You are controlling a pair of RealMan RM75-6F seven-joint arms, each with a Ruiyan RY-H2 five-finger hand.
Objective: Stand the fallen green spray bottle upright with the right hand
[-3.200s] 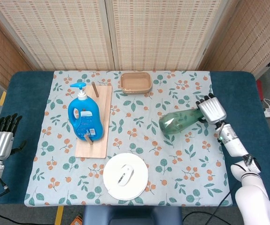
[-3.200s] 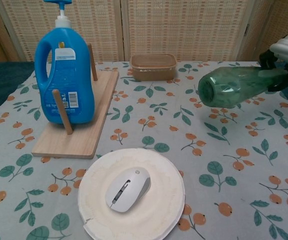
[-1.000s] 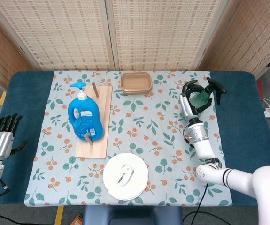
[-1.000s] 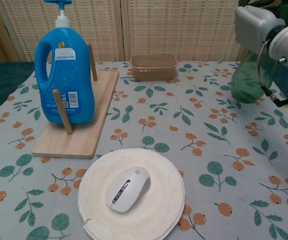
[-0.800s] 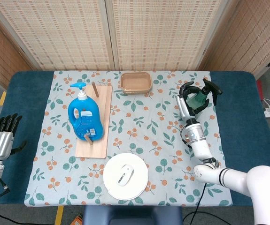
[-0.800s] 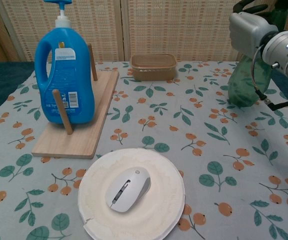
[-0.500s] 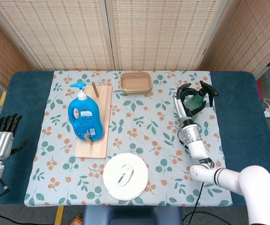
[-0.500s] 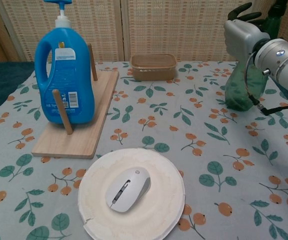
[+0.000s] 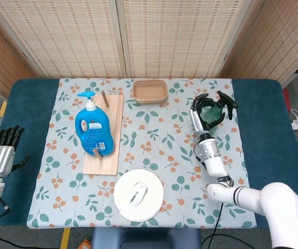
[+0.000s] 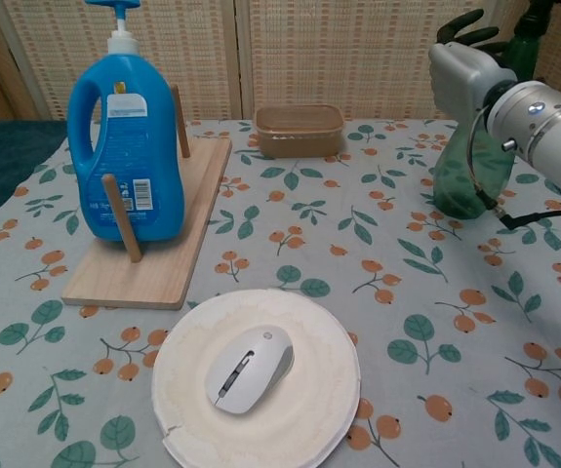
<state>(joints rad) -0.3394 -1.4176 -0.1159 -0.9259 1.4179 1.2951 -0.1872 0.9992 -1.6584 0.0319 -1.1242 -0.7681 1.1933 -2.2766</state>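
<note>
Now right hand [image 10: 463,66] fingers grip upright green spray bottle [image 10: 467,171]; brown box [image 10: 299,130] well apart.

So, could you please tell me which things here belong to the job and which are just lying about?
Job:
green bottle
right robot hand, holding it

Lying about:
blue bottle
wooden rack
brown tub
plate
mouse
left robot hand

bare cloth [image 10: 397,292] beside plate [image 10: 309,409], seemingly passable

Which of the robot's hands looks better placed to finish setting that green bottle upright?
The right hand: it already grips the green spray bottle, whose base meets the tablecloth. The left hand hangs off the table's left side, holding nothing.
</note>
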